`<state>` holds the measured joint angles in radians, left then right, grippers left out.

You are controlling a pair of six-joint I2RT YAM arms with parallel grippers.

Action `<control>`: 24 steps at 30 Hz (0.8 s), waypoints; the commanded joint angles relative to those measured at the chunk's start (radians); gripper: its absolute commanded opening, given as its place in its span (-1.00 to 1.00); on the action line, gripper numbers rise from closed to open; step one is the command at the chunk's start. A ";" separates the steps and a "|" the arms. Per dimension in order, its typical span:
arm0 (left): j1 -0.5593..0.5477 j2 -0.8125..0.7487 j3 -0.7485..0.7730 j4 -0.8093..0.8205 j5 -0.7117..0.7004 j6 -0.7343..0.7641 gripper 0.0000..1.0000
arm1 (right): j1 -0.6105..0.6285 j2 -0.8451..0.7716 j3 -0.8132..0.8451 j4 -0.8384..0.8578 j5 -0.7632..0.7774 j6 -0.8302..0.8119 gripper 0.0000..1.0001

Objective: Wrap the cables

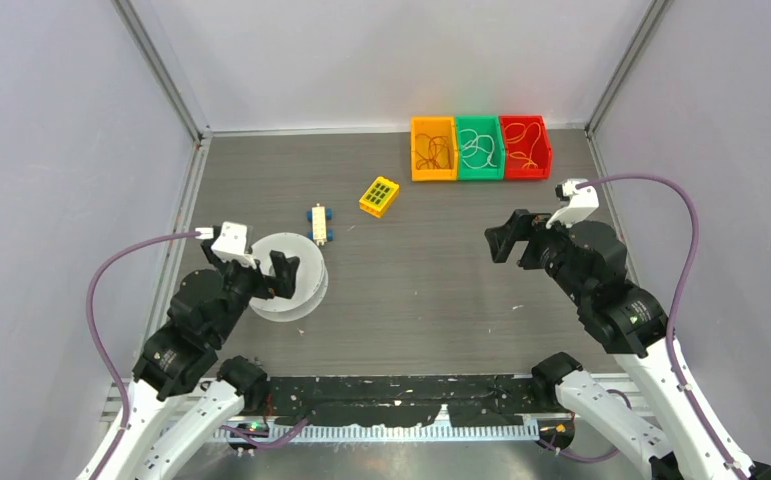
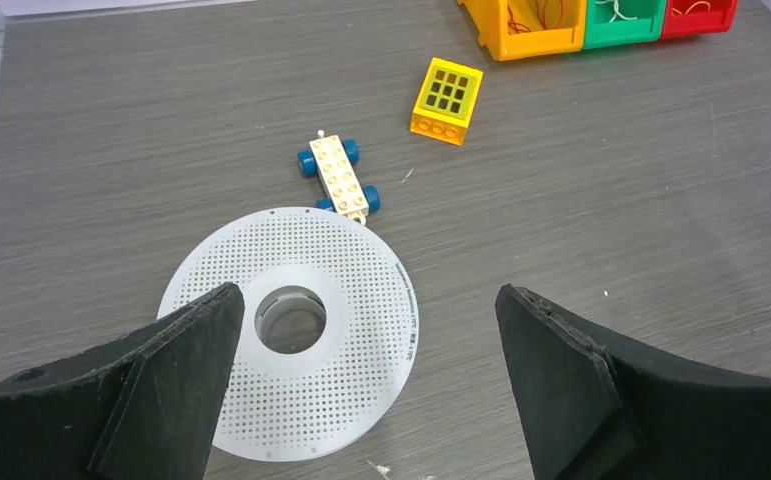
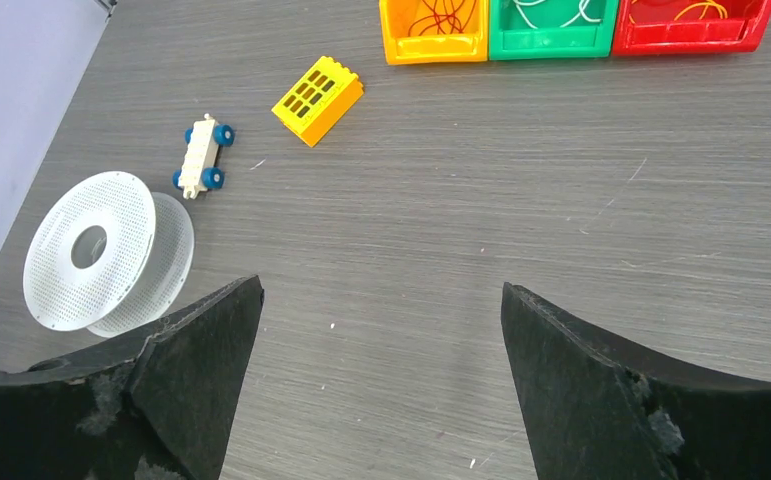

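The cables are thin dark red-brown wires point(image 1: 433, 152) lying tangled in the orange bin point(image 1: 414, 150) at the back of the table; they also show in the right wrist view point(image 3: 439, 15) and partly in the left wrist view point(image 2: 551, 10). A white perforated spool point(image 1: 299, 258) lies on the table at the left, also in the left wrist view point(image 2: 361, 335) and the right wrist view point(image 3: 61, 270). My left gripper point(image 1: 283, 275) point(image 2: 369, 300) is open and empty, high above the table. My right gripper point(image 1: 501, 243) point(image 3: 381, 295) is open and empty above bare table.
A green bin point(image 1: 479, 147) with pale wires and a red bin point(image 1: 525, 146) with orange wires stand beside the orange one. A yellow brick point(image 1: 379, 196) and a cream toy car with blue wheels point(image 1: 319, 223) lie mid-table. Walls close the left, right and back.
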<state>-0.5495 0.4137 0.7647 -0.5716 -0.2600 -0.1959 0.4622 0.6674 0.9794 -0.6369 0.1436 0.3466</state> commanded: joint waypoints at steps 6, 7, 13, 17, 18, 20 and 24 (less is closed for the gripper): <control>0.000 0.011 0.000 0.066 -0.008 0.030 0.99 | 0.004 0.001 -0.017 0.102 -0.016 0.025 0.91; -0.001 0.011 0.001 0.066 -0.009 0.030 0.98 | 0.004 0.002 -0.020 0.108 -0.016 0.028 0.91; -0.001 0.019 -0.011 0.075 -0.024 0.035 0.97 | 0.004 -0.004 -0.063 0.131 0.014 0.056 0.91; -0.001 0.051 -0.004 0.068 -0.048 0.031 0.94 | 0.004 -0.028 -0.102 0.168 0.049 0.090 0.90; -0.001 0.062 0.000 0.059 -0.059 0.029 0.93 | 0.004 -0.046 -0.115 0.205 0.087 0.118 0.90; -0.001 0.092 0.014 0.032 -0.082 0.032 0.91 | 0.004 -0.058 -0.156 0.258 0.157 0.168 0.91; -0.001 0.152 0.053 -0.026 -0.120 0.033 0.89 | 0.004 -0.046 -0.232 0.355 0.140 0.179 0.90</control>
<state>-0.5495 0.5217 0.7662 -0.5701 -0.3233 -0.1741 0.4629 0.6205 0.7940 -0.4427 0.2413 0.4751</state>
